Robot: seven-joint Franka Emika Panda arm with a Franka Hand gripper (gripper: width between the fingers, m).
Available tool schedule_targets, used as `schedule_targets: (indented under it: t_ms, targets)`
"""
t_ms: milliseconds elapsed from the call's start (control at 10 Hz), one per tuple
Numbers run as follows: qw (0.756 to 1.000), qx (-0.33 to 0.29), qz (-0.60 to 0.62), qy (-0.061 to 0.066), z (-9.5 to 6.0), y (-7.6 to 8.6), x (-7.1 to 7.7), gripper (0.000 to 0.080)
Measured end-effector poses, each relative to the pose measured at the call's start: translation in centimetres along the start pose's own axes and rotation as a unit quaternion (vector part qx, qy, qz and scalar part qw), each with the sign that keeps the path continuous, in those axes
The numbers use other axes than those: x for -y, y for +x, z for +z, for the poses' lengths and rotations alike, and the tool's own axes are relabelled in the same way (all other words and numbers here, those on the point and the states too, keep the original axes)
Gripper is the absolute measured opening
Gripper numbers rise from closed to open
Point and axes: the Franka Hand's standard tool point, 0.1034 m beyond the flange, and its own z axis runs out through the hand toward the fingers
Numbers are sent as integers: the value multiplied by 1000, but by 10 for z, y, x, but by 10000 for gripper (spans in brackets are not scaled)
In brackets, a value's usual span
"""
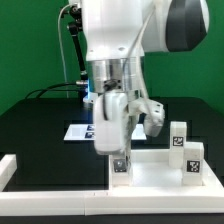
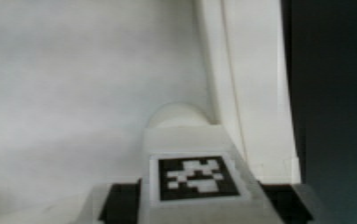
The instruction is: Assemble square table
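Note:
The white square tabletop (image 1: 150,178) lies flat at the front of the black table. In the wrist view it is the pale surface (image 2: 86,90) with a raised edge. My gripper (image 1: 119,152) is shut on a white leg (image 1: 121,165) with a black-and-white tag, held upright over the tabletop's corner nearest the exterior view's left. In the wrist view the tagged leg (image 2: 196,172) sits between the dark fingers (image 2: 132,203) of the gripper (image 2: 201,205), and its far end rests at or just above the tabletop. Two more tagged legs (image 1: 178,135) (image 1: 193,160) stand at the exterior view's right.
The marker board (image 1: 77,131) lies flat behind the gripper. White border rails run at the exterior view's left (image 1: 8,170) and along the front (image 1: 60,205). Black table surface (image 2: 335,80) shows beyond the tabletop's edge. A green wall stands behind.

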Motion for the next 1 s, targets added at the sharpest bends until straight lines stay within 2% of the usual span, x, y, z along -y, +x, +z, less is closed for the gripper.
schedule_targets:
  t_ms: [200, 300, 400, 500, 600, 700, 1000]
  targets:
    - [1000, -3, 1, 1, 1, -4, -1, 293]
    - [999, -11, -51, -2, 2, -7, -3, 419]
    - [995, -16, -103, -3, 2, -12, -5, 419]
    - [981, -19, -192, -2, 0, -14, -4, 591]
    - [957, -20, -288, 1, -1, -16, -2, 636]
    - [937, -21, -349, 6, -1, -17, -1, 636]
    - [909, -24, -416, 2, 0, -15, -1, 649]
